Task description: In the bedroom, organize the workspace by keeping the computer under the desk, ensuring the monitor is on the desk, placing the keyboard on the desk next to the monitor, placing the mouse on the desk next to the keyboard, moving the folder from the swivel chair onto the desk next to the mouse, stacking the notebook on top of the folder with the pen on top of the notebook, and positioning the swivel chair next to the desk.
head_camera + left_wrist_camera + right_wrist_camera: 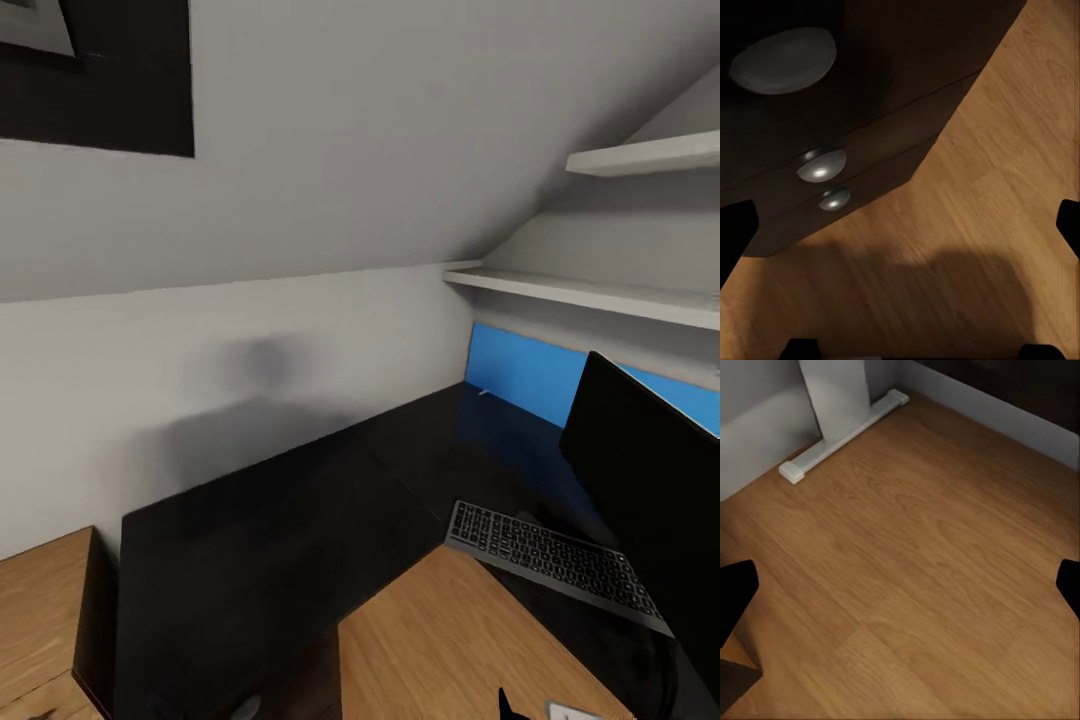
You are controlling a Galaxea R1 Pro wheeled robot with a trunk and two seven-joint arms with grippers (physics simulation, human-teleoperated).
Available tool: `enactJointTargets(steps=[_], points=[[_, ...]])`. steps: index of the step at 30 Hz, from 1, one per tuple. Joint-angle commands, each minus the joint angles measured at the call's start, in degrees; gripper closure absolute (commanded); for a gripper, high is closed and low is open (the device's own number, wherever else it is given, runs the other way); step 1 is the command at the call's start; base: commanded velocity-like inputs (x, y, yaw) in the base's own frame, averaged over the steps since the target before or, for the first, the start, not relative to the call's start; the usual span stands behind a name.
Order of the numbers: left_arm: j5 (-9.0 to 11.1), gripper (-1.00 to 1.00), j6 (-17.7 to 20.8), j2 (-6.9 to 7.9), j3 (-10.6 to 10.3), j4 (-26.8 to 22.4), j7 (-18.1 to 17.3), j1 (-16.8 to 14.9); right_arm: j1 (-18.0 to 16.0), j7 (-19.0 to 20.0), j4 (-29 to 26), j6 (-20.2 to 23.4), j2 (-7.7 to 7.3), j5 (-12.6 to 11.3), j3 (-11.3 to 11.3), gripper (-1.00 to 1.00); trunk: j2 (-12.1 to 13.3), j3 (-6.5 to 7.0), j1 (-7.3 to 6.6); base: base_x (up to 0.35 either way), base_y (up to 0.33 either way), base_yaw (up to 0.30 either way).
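In the head view, the black L-shaped table [290, 540] runs along the grey wall and turns toward the right under a sloped ceiling. Its glossy top is dark and bare across the left and middle stretch. The keyboard [553, 560] lies on the table's right wing, slanted, with its near long edge close to the table's inner edge. The monitor [650, 480] stands just beside and behind the keyboard, seen at an angle, its dark screen cut off by the picture's right edge. A bright blue panel [525, 375] stands against the wall behind the monitor, and its colour reflects in the tabletop. Two white shelves [600, 295] hang on the wall above. The wooden floor [450, 640] shows in the crook of the table.

In the left wrist view, the table's black drawer unit [862, 120] stands on the wooden floor, with three round silver knobs [820, 165] in a row down its front. The dark tips of the left gripper [904, 229] show at the two side edges of the picture, so the jaws stand wide apart with nothing between them.

In the right wrist view, the right gripper [904, 592] hangs over bare wooden floor, its dark tips at opposite edges, jaws apart and empty. A white foot [844, 431] with an upright post rests on the floor near the grey wall.
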Motion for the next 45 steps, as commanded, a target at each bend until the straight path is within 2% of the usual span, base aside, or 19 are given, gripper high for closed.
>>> enactJointTargets(steps=[1, 30, 33, 34, 37, 42, 45], points=[[0.6, -1.0, 0.18, 0.04, -0.18, -0.13, 0.37, 0.01, -0.04, -0.01, 0.01, -0.16, 0.05, -0.12, -0.08, -1.0, -0.07, -0.1, 0.02, 0.0, 0.0, -0.141], [0.6, -1.0, -0.03, -0.31, -0.09, -0.35, 0.37, 0.02, -0.04, 0.26, 0.04, -0.21, 0.08, 0.01, -0.01, -1.0, -0.07, -0.16, 0.02, 0.0, 0.0, -0.015], [0.55, -1.0, -2.67, -0.31, -0.09, -0.8, 0.27, 0.02, -0.04, 0.19, -0.09, -0.27, 0.17, 0.04, 0.0, -1.0, -0.07, -0.16, 0.02, 0.0, 0.0, 0.0], [0.53, -1.0, -6.4, -0.31, -0.14, -1.23, 0.18, 0.01, -0.02, 0.14, -0.24, -1.21, 0.45, 0.07, -0.01, -1.0, -0.07, -0.16, 0.02, 0.0, 0.0, 0.0], [0.52, -1.0, -8.43, -0.31, -0.16, -1.41, 0.14, 0.01, 0.32, 0.07, -0.63, -3.25, 1.04, 0.16, -0.05, -1.0, -0.07, -0.16, 0.02, 0.0, 0.0, 0.0], [0.51, -1.0, -9.61, -0.36, -0.2, -1.51, 0.14, 0.06, 1.95, 0.0, -1.54, -7.2, 1.47, 0.22, -0.02, -1.0, -0.07, -0.16, 0.02, 0.0, 0.0, 0.0], [0.43, -1.0, -9.81, -0.35, -0.97, -1.53, 0.16, 0.08, 2.65, -0.01, -1.98, -8.73, 1.55, 0.22, -0.01, -1.0, -0.07, -0.16, 0.02, 0.0, 0.0, 0.0]])
